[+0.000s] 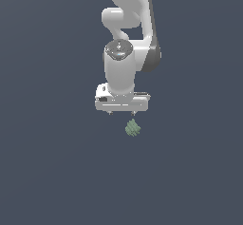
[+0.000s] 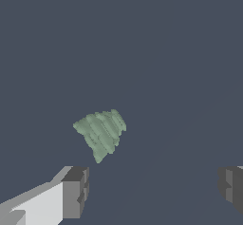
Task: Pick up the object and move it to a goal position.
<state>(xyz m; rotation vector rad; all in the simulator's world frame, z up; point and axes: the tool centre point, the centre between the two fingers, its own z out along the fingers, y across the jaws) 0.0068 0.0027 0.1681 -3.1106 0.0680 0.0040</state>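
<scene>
The object (image 1: 132, 128) is a small pale grey-green bumpy clump, lying on the dark surface just below the white hand in the exterior view. In the wrist view the object (image 2: 100, 133) shows as a ridged teardrop with its narrow end pointing toward the fingers. My gripper (image 1: 121, 112) hovers above it and slightly toward the exterior view's left, open. Its two dark fingertips (image 2: 76, 191) stand wide apart, and nothing lies between them. The object sits beyond the fingertips, nearer the one with the white finger body.
A plain dark blue-grey surface (image 1: 47, 172) fills both views. The white arm (image 1: 127, 24) rises behind the hand toward the top of the exterior view.
</scene>
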